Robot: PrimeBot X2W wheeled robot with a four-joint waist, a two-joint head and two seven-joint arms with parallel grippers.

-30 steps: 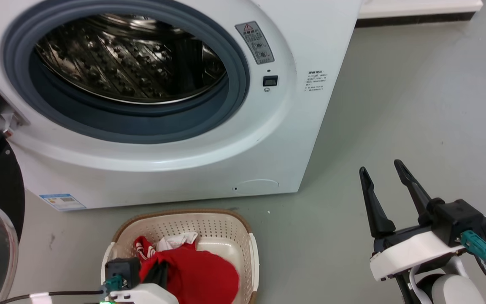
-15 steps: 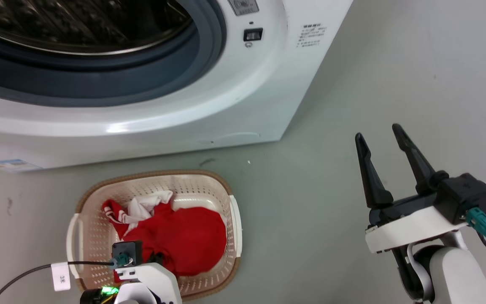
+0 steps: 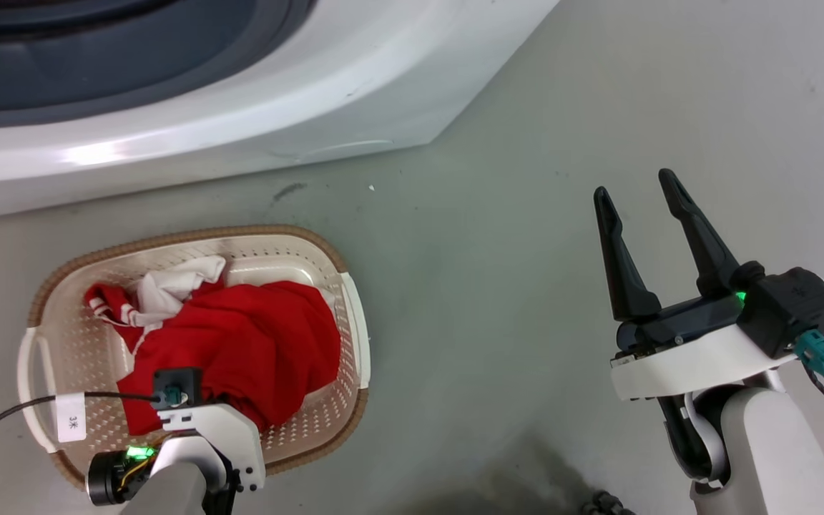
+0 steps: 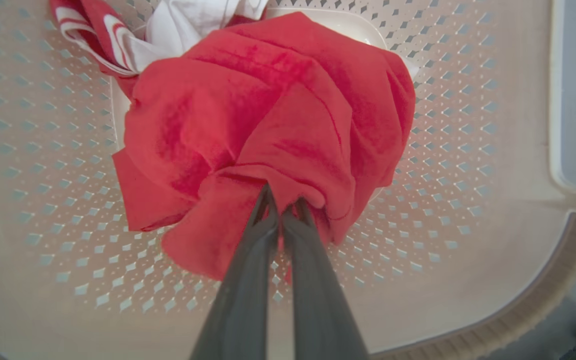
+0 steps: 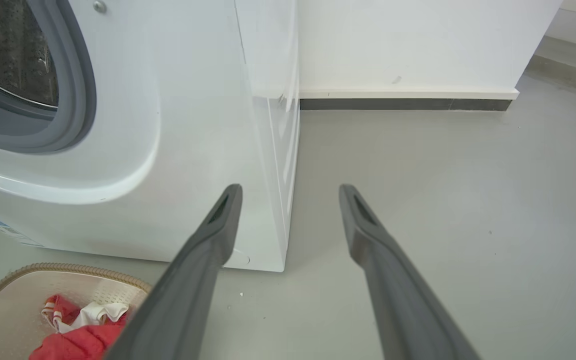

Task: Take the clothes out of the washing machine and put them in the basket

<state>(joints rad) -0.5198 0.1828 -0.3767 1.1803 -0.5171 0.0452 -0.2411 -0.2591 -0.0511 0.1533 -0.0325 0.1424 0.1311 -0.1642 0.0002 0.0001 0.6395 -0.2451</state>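
Pinching red clothes [image 4: 268, 115] with left gripper [image 4: 282, 202], fingers closing tight on fold; bundle lying inside basket [image 4: 468, 200], straight beneath gripper. Well right of basket, right gripper [image 3: 637, 192] idling, spread wide. Release seemingly coming.

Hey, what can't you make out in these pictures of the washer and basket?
- Drum: cut by the right wrist view's left edge; the head view's top edge crops the washing machine, so leftover laundry is unknowable.
- Left end effector tips: buried in the clothes, left wrist view.
- Basket floor: mostly under the clothes, left wrist view.
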